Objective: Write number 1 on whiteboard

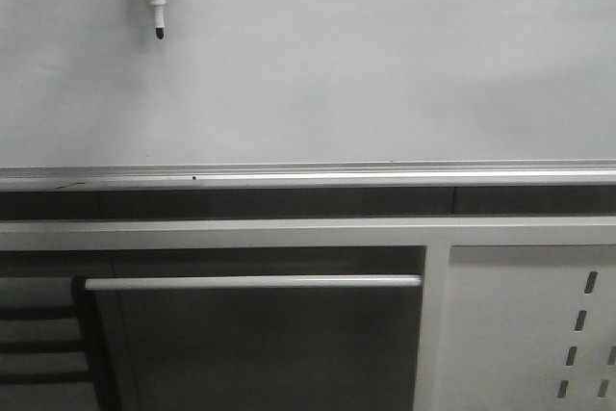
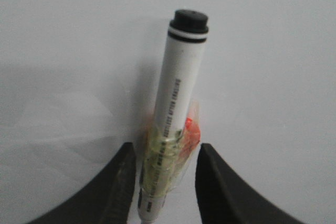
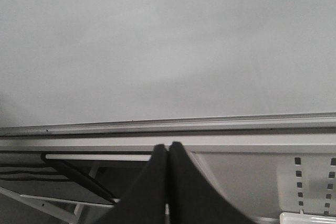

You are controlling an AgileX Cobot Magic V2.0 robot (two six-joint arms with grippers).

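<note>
The left pincer (image 2: pixel 165 182) is clamped on the taped barrel of a light, stiff, slick marker (image 2: pixel 176 98) (tip before the unmarked whiteboard (image 1: pixel 366 64)), the right pincer (image 3: pixel 168 182) closed and empty.

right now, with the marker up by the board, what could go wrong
1. The marker sits between the left gripper fingers wrapped in tape; it might slip or tilt when pressed on the whiteboard.
2. No stroke shows yet, and the marker's tip is near the top left of the front view, so too light a touch could leave a faint or broken 1.
</note>
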